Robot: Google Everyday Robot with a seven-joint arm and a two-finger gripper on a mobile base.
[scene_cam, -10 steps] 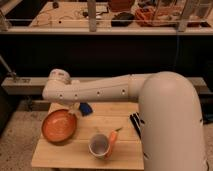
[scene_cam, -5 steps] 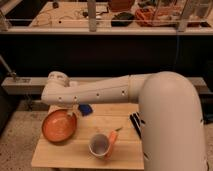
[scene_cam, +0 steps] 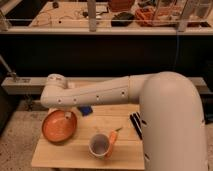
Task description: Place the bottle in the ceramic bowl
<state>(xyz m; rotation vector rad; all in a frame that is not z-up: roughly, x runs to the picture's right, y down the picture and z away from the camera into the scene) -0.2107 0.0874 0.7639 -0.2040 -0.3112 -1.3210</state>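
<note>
Your end effector [scene_cam: 67, 113] shows only as a small pale tip under the far end of the arm [scene_cam: 95, 94], over the rear rim of the ceramic bowl [scene_cam: 58, 127]. Its fingers are closed. You cannot tell the bottle apart from that tip, so a hold on it is unconfirmed. The bowl sits at the bench's [scene_cam: 70, 156] left end. A white cup [scene_cam: 99, 146] stands near the front edge, with an orange carrot-like item [scene_cam: 113, 137] touching it.
</note>
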